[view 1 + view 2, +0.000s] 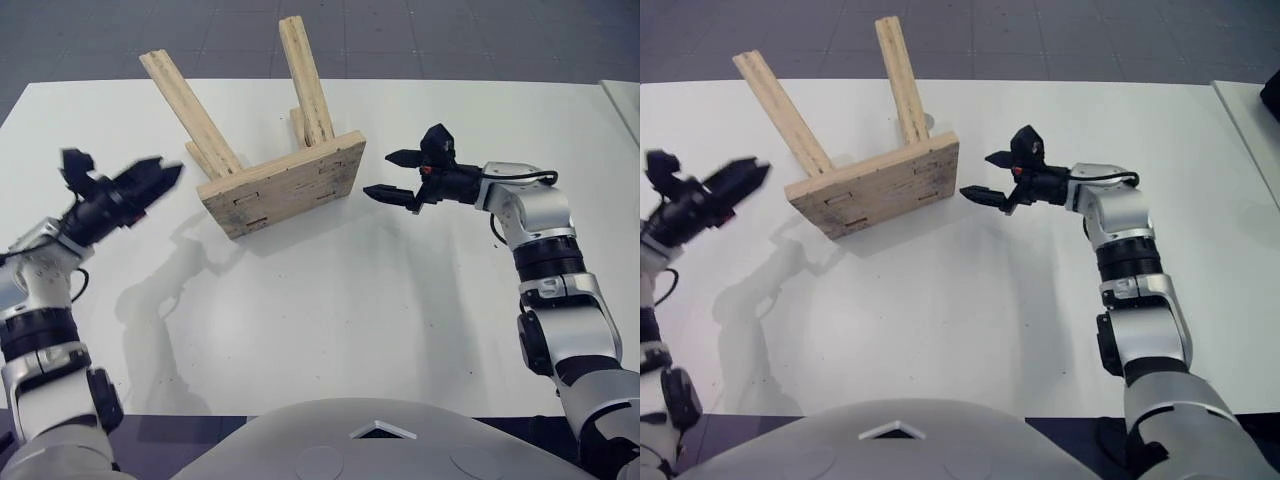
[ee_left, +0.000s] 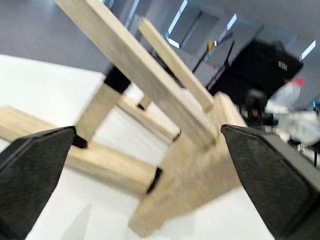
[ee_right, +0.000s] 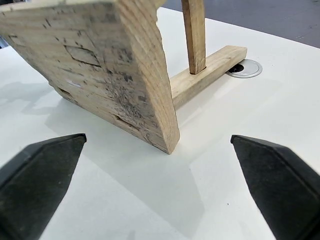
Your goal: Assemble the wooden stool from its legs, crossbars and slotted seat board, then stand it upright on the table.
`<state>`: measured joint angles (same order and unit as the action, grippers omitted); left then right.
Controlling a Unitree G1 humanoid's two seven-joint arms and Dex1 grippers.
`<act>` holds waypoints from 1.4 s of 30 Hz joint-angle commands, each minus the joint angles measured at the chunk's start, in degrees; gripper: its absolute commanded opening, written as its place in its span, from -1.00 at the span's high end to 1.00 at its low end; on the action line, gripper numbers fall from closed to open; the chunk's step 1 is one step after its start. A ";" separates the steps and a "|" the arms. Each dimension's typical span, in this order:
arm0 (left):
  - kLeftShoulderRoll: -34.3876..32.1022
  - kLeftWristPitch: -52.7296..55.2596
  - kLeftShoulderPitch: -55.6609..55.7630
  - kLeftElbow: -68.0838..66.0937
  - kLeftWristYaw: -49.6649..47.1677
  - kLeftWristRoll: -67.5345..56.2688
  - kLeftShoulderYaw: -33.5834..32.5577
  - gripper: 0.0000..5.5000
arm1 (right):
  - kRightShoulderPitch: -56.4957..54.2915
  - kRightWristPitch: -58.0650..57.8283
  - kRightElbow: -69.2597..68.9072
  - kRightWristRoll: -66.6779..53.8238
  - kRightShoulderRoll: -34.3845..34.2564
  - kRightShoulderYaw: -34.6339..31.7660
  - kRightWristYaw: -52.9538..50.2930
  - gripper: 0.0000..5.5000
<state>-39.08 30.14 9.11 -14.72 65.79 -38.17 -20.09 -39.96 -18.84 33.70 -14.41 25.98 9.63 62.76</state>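
Observation:
The wooden stool lies tipped on its side at the back middle of the white table (image 1: 330, 320). Its slotted seat board (image 1: 285, 183) stands on edge and faces me, and two legs (image 1: 190, 110) (image 1: 307, 80) point away toward the far edge. My left gripper (image 1: 155, 178) hovers open just left of the seat board, with nothing between its fingers (image 2: 35, 170). Just right of the board's right edge, my right gripper (image 1: 392, 175) is also open and holds nothing. The right wrist view shows the board's corner (image 3: 150, 100) close up and a crossbar (image 3: 207, 70) behind it.
A round metal grommet (image 3: 243, 68) is set into the table behind the stool. A second white table's corner (image 1: 625, 100) shows at the far right. The stool's legs reach toward the table's far edge, with dark floor beyond. Bare tabletop spreads in front.

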 commanded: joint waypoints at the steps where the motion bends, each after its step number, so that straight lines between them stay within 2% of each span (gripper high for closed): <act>1: -2.37 -6.02 -3.03 3.91 4.11 5.03 4.36 -0.96 | -6.28 7.52 11.45 4.91 -2.95 1.86 0.92 -0.96; 8: -2.79 -9.22 -3.59 6.03 6.40 6.72 6.89 -0.96 | -10.02 13.56 21.14 8.18 -5.45 1.37 1.60 -0.96; 16: 2.71 -9.97 -4.33 12.03 0.86 9.15 12.85 -0.96 | -10.94 14.95 23.79 9.06 -5.60 -0.47 2.33 -0.96; 23: 1.88 -11.05 -3.02 9.34 0.00 11.44 14.44 -0.56 | -7.81 14.58 20.60 9.07 -3.20 -1.48 4.07 -0.96; 36: 1.72 -11.32 5.44 1.82 9.63 11.95 20.04 0.21 | 2.86 7.00 1.86 5.85 1.64 -3.18 7.75 -0.96; 38: 1.05 -11.71 5.60 1.32 12.74 12.05 21.60 0.29 | 5.12 5.15 -2.68 4.83 2.59 -3.70 7.85 -0.96; 42: 1.16 -14.35 6.84 0.09 18.07 12.71 24.35 0.30 | 10.00 1.50 -12.08 2.68 5.24 -4.95 7.76 -0.96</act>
<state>-37.82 15.97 15.51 -13.29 80.15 -26.45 1.93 -32.50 -15.42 26.42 -10.45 29.23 6.16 70.74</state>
